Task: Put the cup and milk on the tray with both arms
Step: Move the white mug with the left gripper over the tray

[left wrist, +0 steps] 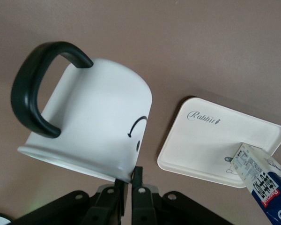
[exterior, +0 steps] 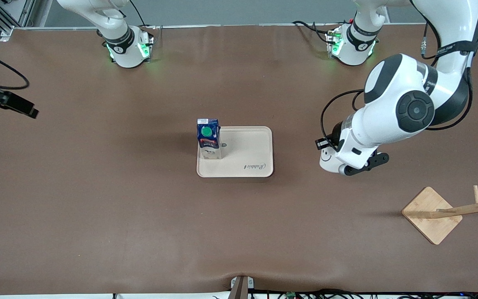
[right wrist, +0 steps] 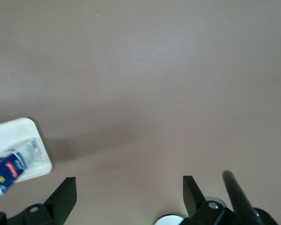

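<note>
While the left tool (left wrist: pixel 129 187) pinches the cup (left wrist: pixel 91 124) rim, the right tool (right wrist: pixel 126 197), seemingly clear of the table, gapes empty.

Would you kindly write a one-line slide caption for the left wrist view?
Left tool grips the smiley cup by its rim above the table; milk carton stands on the tray.

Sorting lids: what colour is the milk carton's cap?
Green; the milk cap shows best in the front view.

Left arm's bent over the table, left gripper (left wrist: pixel 129 187) pinched tight on the cup (left wrist: pixel 91 136). Right arm is moving off to the side, right gripper (right wrist: pixel 129 197) spread wide.
</note>
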### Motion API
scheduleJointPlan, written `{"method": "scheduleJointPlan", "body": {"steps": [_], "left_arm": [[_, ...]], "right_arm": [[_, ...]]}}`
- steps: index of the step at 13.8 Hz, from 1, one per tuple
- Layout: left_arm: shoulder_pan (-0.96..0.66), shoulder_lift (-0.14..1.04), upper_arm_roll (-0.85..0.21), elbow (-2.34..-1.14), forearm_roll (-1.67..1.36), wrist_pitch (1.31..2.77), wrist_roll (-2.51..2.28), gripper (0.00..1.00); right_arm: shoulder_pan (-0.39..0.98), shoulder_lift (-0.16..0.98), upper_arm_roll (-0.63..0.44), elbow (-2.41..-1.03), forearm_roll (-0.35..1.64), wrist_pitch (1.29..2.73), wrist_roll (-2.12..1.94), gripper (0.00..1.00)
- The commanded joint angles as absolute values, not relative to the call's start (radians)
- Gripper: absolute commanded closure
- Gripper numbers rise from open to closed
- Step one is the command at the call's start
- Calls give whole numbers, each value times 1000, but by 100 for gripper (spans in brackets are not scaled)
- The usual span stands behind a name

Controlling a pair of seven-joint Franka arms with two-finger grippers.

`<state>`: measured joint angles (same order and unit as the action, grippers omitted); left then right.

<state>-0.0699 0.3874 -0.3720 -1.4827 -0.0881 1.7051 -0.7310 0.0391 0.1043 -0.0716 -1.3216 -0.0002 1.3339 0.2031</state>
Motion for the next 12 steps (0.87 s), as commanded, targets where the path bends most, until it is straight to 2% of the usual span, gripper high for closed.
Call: {"method": "scheduleJointPlan", "body": {"steps": [1,4,9,12], "left_arm": [[-107,423,-371,-1447,-91,1655,-775,100],[-114,436,-373,-1448,-104,1652,-807,100],[-182,509,-371,-1439,-120,1618,-898,100],[-212,577,-371,-1373,-158,1618,-1026,100]], "right_arm": [[-18,-26,-48,-1495,-14,1382,18,0],[-25,-89,-48,-1620,-14,1459,-28,0],[-26,-87,-48,-1560,-17,1447,-19,0],[-70,-81,-48,-1552,-2,1431,-28,0]]}}
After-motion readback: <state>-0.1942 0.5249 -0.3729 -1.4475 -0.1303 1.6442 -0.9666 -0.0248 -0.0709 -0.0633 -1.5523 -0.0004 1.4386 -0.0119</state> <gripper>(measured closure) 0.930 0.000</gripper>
